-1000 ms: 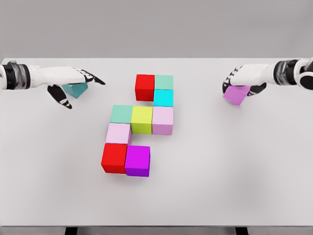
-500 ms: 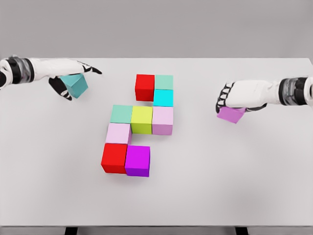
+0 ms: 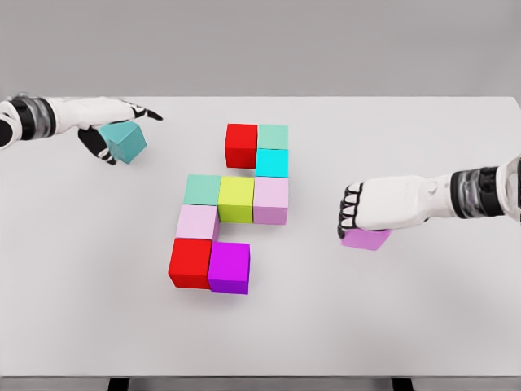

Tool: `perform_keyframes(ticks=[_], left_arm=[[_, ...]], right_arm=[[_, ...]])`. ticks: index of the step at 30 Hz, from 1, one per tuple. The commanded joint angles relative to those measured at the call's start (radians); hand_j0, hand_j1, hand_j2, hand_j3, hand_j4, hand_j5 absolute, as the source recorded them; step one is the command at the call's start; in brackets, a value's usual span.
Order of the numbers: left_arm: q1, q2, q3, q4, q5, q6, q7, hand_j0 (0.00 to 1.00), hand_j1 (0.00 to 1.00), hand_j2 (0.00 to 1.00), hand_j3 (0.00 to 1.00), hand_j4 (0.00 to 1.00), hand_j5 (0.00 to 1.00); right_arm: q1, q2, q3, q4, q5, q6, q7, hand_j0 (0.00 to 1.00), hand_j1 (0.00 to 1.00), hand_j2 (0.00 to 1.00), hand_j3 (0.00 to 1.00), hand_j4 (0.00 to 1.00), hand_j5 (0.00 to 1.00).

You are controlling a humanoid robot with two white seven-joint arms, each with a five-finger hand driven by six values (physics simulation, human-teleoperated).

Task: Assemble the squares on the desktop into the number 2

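Carrying the violet cube (image 3: 365,239) under curled fingers, with the right hand (image 3: 376,208) out to the right of the figure. Lying left and slightly lower from that hand: the open slot beside the magenta cube (image 3: 229,266), last in the bottom row. Much nearer than the left hand (image 3: 110,122), far at the upper left, open beside the teal cube (image 3: 126,142).

The right hand (image 3: 368,208) covers most of the violet cube (image 3: 365,239); only its lower front edge shows. The left hand (image 3: 110,122) hides the teal cube's (image 3: 126,141) upper left corner. Both arms are cut off at the picture's side edges. The 2 table legs (image 3: 119,383) are cropped by the bottom edge.
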Motion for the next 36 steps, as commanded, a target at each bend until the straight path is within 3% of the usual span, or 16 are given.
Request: perform_keyframes(ticks=[1, 5, 15, 18, 21, 31, 36], left_arm=[[0.000, -0.002, 0.007, 0.019, -0.002, 0.001, 0.000, 1.00, 1.00, 1.00, 1.00, 1.00, 1.00], [0.023, -0.042, 0.047, 0.075, -0.038, 0.001, 0.000, 1.00, 1.00, 1.00, 1.00, 1.00, 1.00], [0.029, -0.072, 0.066, 0.142, -0.065, 0.001, 0.000, 1.00, 1.00, 1.00, 1.00, 1.00, 1.00], [0.031, -0.083, 0.066, 0.153, -0.079, 0.003, 0.000, 1.00, 1.00, 1.00, 1.00, 1.00, 1.00], [0.032, -0.099, 0.066, 0.159, -0.090, 0.050, 0.000, 1.00, 1.00, 1.00, 1.00, 1.00, 1.00], [0.045, -0.123, 0.076, 0.197, -0.117, 0.053, 0.000, 1.00, 1.00, 1.00, 1.00, 1.00, 1.00], [0.046, -0.131, 0.076, 0.213, -0.122, 0.053, 0.000, 1.00, 1.00, 1.00, 1.00, 1.00, 1.00]], right_arm=[[0.000, 0.008, 0.030, -0.006, -0.022, 0.004, 0.000, 0.57, 0.57, 0.57, 0.57, 0.57, 0.57], [0.011, 0.038, 0.035, -0.006, -0.053, 0.004, 0.000, 0.57, 0.57, 0.57, 0.57, 0.57, 0.57], [0.028, 0.154, 0.041, -0.006, -0.050, 0.004, 0.000, 0.57, 0.57, 0.57, 0.57, 0.57, 0.57], [0.028, 0.163, 0.041, -0.005, -0.044, 0.004, 0.000, 0.63, 0.63, 0.63, 0.63, 0.63, 0.63], [0.028, 0.163, 0.041, -0.005, -0.041, 0.004, 0.000, 0.87, 0.87, 0.87, 0.87, 0.87, 0.87], [0.028, 0.150, 0.038, -0.005, -0.042, 0.004, 0.000, 0.93, 0.93, 0.93, 0.93, 0.93, 0.93], [0.015, 0.081, -0.002, -0.006, -0.148, 0.004, 0.000, 0.99, 0.99, 0.99, 0.99, 0.99, 0.99]])
